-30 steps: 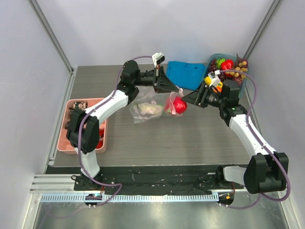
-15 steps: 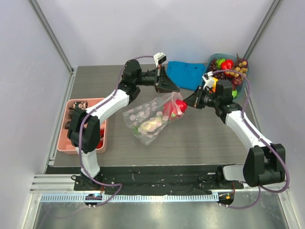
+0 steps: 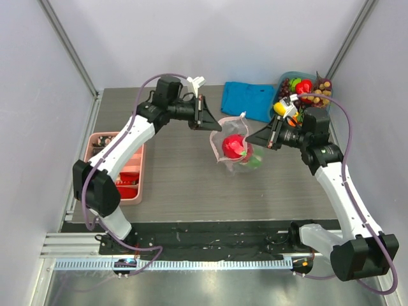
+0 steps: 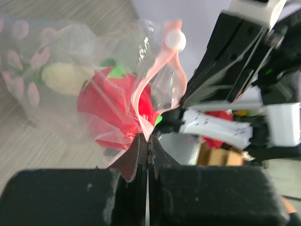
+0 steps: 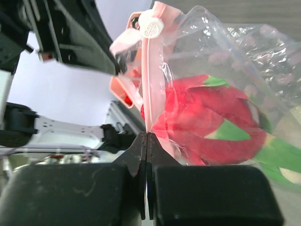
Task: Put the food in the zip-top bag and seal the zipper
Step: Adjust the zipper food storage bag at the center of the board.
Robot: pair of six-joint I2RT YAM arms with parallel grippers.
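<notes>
The zip-top bag [image 3: 245,159] hangs above the table's middle between both grippers. Inside it are food pieces: a red fruit with green leaves [image 3: 234,146] [image 5: 207,122] and a pale beige piece [image 4: 66,77]. My left gripper [image 3: 214,125] [image 4: 145,136] is shut on the pink zipper [image 4: 141,101] at the bag's left end. My right gripper [image 3: 250,139] [image 5: 146,134] is shut on the zipper [image 5: 149,80] at the other end. The white slider [image 5: 150,26] [image 4: 175,40] sits on the strip between them. The bag's mouth is held open.
A teal bin [image 3: 322,111] with more toy food stands at the back right. A folded blue cloth [image 3: 248,99] lies behind the bag. A pink tray [image 3: 121,166] sits at the table's left edge.
The bag was already hanging from my left gripper and now hangs from both. My right gripper has shut on the zipper edge. The left arm has swung left and a little to the front.
</notes>
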